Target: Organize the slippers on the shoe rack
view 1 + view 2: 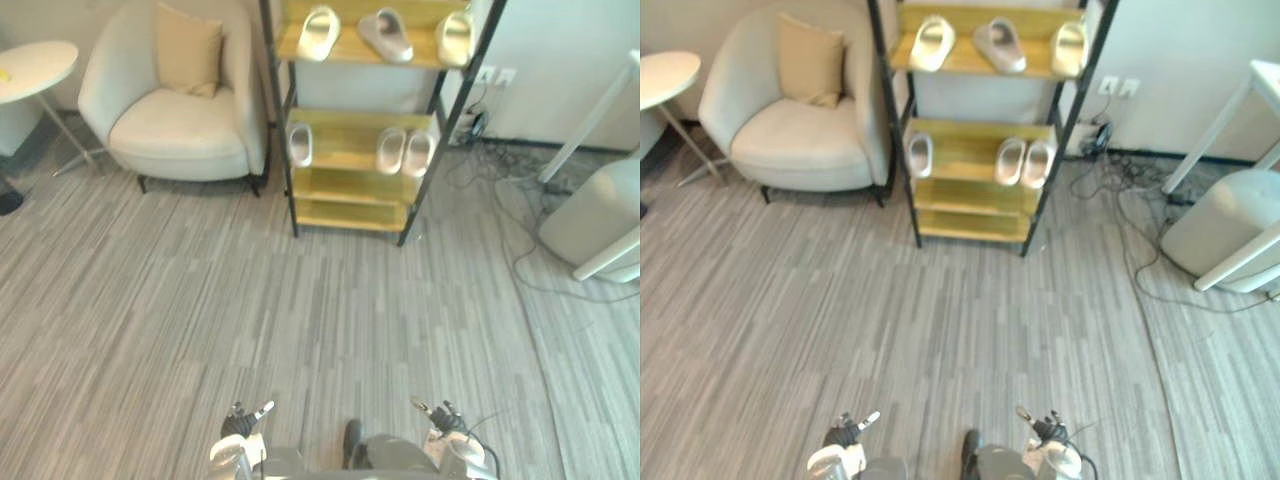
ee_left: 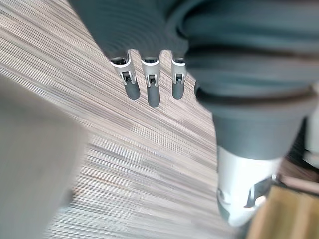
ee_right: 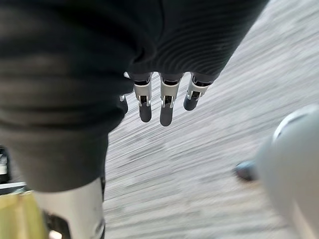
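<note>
Smooth, rounded foam slippers lie on the shoe rack, which has yellow wooden shelves in a thin black frame. On the top shelf a grey slipper sits between a cream slipper and a white slipper. The shelf below holds a lone pale slipper and a pale pair. A padded armchair stands left of the rack. Well before the rack, over the striped carpet, the left hand and right hand hang straight-fingered and empty.
</note>
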Available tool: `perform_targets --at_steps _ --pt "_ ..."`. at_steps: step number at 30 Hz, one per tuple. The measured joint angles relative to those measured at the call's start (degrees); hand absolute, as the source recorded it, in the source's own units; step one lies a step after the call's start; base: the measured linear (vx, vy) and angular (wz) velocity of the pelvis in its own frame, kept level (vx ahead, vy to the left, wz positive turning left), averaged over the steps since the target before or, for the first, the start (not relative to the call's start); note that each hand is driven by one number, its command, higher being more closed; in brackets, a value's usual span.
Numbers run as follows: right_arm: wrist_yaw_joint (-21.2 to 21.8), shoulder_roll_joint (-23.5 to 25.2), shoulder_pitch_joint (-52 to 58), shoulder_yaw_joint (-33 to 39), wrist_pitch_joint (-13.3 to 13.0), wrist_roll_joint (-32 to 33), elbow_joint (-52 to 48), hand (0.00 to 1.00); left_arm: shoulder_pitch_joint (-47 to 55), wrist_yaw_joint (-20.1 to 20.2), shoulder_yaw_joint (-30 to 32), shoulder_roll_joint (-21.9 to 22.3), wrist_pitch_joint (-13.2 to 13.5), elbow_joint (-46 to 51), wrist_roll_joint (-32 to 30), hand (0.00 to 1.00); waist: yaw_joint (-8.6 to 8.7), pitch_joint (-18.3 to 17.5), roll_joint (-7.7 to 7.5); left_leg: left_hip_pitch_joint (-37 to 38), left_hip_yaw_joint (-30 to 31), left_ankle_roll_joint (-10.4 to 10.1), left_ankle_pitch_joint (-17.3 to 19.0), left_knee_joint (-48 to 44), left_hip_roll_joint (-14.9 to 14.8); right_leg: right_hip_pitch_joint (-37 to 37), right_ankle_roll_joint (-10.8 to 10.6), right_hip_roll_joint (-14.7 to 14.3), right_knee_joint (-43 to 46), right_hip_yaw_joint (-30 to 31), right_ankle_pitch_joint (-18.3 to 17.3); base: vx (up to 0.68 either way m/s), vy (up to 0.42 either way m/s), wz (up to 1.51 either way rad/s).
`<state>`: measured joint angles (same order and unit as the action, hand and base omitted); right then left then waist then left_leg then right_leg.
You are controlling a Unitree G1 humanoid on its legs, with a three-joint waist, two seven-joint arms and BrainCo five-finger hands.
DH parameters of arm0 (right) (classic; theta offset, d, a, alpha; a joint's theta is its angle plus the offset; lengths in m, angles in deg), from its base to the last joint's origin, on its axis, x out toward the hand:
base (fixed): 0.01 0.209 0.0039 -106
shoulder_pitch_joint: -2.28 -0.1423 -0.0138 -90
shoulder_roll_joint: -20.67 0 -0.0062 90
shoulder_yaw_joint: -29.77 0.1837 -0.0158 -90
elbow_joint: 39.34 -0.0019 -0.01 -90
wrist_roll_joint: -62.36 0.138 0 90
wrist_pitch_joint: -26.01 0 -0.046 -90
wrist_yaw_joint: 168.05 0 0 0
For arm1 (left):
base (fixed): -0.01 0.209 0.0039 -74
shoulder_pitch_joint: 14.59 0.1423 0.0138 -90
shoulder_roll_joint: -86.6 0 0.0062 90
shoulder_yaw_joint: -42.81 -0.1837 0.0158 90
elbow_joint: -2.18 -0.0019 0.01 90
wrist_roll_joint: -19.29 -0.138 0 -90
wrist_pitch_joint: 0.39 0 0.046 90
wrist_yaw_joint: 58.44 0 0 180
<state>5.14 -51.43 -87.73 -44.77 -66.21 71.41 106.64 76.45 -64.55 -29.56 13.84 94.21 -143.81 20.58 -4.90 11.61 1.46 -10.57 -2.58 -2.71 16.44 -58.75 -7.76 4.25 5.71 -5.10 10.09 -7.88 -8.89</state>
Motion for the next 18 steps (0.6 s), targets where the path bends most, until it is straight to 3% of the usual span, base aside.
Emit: perform_targets --at_steps 2,3,4,6,7,8,9,11,13,14,16,18 --pt "0.0 0.4 0.0 0.1 0.0 0.0 -0.1 0.0 0.4 0.0 -0.1 0.2 0.0 0.8 0.0 0.0 -0.73 0.2 -0.29 -3.0 -2.3 0.9 1.4 5.9 -0.1 2.2 -0.6 0.1 -1.1 1.1 -0.8 0.38 -0.007 -0.33" --pt "-0.1 0.5 0.0 0.0 0.3 0.0 0.0 0.0 0.5 0.0 -0.6 0.7 0.1 1.5 0.0 0.0 -1.41 -0.1 0.34 -5.9 -4.9 1.0 0.9 20.6 1.1 4.7 -1.6 0.7 -2.3 2.6 -2.6 0.43 0.107 -0.25" --pt "0.0 0.5 -0.1 0.0 0.3 0.0 0.0 0.0 0.5 0.1 -0.6 0.8 0.1 1.5 0.0 0.0 -1.42 -0.1 0.41 -7.1 -5.2 1.5 -0.3 26.3 2.2 5.7 -2.0 1.3 -2.5 3.0 -3.6 0.55 0.177 -0.32" --pt "-0.1 0.3 -0.1 -1.3 0.6 0.0 0.6 0.0 1.0 0.0 -0.6 1.2 0.2 1.9 0.1 0.0 -1.71 -0.4 0.43 -7.3 -5.6 1.3 -5.9 38.7 3.8 7.8 -3.6 2.4 -2.4 4.5 -6.7 0.49 0.197 -0.29" --pt "-0.1 0.2 -0.1 -2.5 0.7 -0.1 1.6 0.0 1.3 0.0 -0.6 1.2 0.3 2.1 0.1 0.0 -2.04 -0.8 0.27 -6.9 -5.9 1.9 -11.0 39.4 3.9 9.0 -4.3 3.0 -2.4 5.7 -8.4 0.43 0.202 -0.43" --pt "-0.1 0.3 0.1 -2.8 0.8 -0.1 1.8 0.0 1.5 0.1 -0.6 0.8 0.2 2.2 0.1 0.0 -2.22 -1.6 -0.07 -6.3 -6.5 3.6 -13.7 39.0 4.7 9.9 -5.0 4.0 -2.2 6.8 -9.7 0.58 0.258 -0.54" --pt "-0.1 1.1 0.3 -3.5 0.9 -0.1 1.8 0.0 1.8 0.2 -0.6 0.1 0.4 2.5 0.1 0.0 -2.77 -2.5 -1.86 -6.4 -8.5 5.4 -11.7 36.5 5.5 10.4 -5.3 5.7 -1.0 8.6 -10.8 0.62 0.245 -0.62" --pt "0.3 1.6 0.9 -4.6 0.8 -0.3 1.4 0.0 1.7 0.1 -0.6 -0.1 0.4 2.4 0.0 0.0 -3.45 -3.2 -2.73 -5.4 -10.5 6.6 -7.3 33.5 5.8 8.1 -6.6 7.1 6.2 11.2 -10.4 0.71 0.288 -0.57" --pt "0.6 1.5 1.9 -4.3 0.7 -0.8 1.2 0.0 0.8 0.1 -0.6 -0.8 0.1 0.8 0.0 0.0 -2.95 -2.7 -3.41 -0.1 -11.1 7.3 -3.7 33.8 8.0 0.1 -13.1 8.5 29.2 12.2 -8.7 0.52 0.236 -0.14" --pt "0.7 1.3 2.1 -3.9 0.5 -1.4 0.9 0.0 0.3 0.1 -0.5 -1.1 -0.2 -0.4 0.0 0.0 -2.82 -2.6 -3.43 2.6 -10.9 7.3 -2.1 34.1 8.8 -3.5 -13.7 8.8 38.3 12.0 -8.3 0.4 0.156 0.09" --pt "1.2 0.9 2.4 -3.1 0.1 -2.3 -0.5 0.0 0.2 0.1 -0.9 -1.1 -0.4 -1.6 -0.1 0.0 -1.87 -2.4 -2.75 8.3 -10.4 7.3 0.0 35.4 9.4 -8.4 -13.4 9.4 45.3 9.1 -8.5 0.45 0.133 0.29" --pt "1.3 0.8 2.3 -2.1 -0.2 -2.3 -1.0 0.0 -0.1 0.1 -1.3 -1.2 -0.4 -2.2 -0.1 0.0 -1.41 -2.2 -2.63 14.8 -8.9 7.1 0.9 39.5 9.5 -13.2 -11.0 10.0 42.6 3.5 -10.0 0.39 0.08 0.41"
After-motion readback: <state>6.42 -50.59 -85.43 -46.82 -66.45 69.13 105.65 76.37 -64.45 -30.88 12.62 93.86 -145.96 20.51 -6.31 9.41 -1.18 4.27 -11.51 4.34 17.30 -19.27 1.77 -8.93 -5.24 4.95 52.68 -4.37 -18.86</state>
